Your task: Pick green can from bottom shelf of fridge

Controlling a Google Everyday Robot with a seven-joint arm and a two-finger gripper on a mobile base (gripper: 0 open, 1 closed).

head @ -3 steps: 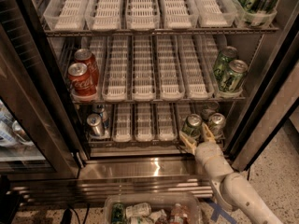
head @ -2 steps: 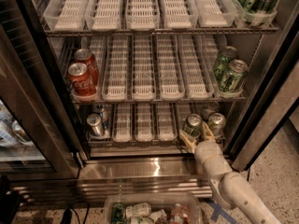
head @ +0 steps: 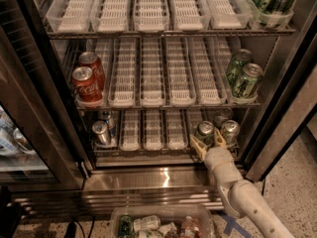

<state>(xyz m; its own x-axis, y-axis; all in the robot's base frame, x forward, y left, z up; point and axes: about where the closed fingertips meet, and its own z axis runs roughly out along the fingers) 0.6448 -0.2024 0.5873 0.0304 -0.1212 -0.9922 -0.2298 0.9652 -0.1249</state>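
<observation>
The fridge stands open in the camera view. On its bottom shelf, at the front right, stands the green can, upright, with a dark body and a silver top. My gripper reaches in from the lower right on a white arm and sits right at the can's front, low on its body and straddling it. A second can stands just right of it, touching or nearly so. A third can shows behind them.
Two silver cans stand at the bottom shelf's left. Two red cola cans and two pale green patterned cans are on the middle shelf. A steel sill lies below. A clear bin of cans and bottles sits on the floor.
</observation>
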